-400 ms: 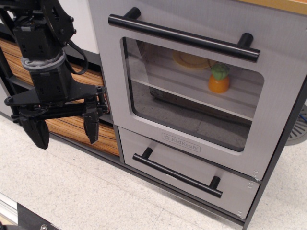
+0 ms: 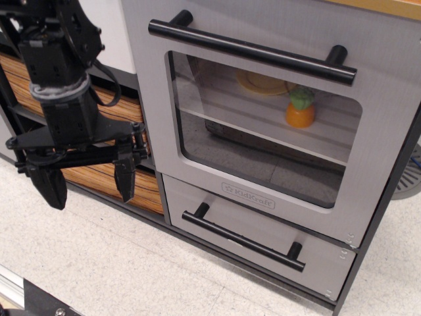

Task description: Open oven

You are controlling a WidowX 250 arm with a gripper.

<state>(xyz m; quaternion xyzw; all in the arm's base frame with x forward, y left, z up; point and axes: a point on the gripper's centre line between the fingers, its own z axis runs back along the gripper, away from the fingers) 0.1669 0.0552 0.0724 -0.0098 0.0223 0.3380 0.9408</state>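
The toy oven (image 2: 197,178) has a brushed-silver door, shut, with a clear rounded window and a "KidKraft" plate (image 2: 248,195) below the window. Its long black bar handle (image 2: 250,50) runs across the door's top. Inside I see a yellow plate and an orange toy with a green top (image 2: 300,108) on the shelf. My black gripper (image 2: 87,184) hangs at the left, in front of the wood-grain drawers, well apart from the door and below the handle's height. Its two fingers (image 2: 124,179) point down, spread wide, with nothing between them.
A smaller silver drawer (image 2: 217,201) with its own black bar handle (image 2: 243,240) sits under the oven door. Wood-grain drawers (image 2: 141,191) stand to the left behind the gripper. A pale speckled floor (image 2: 131,263) lies below. A black strip edges the bottom left corner.
The gripper has shifted very slightly, its wrist a little to the left and its fingers a touch lower. The oven door has not moved.
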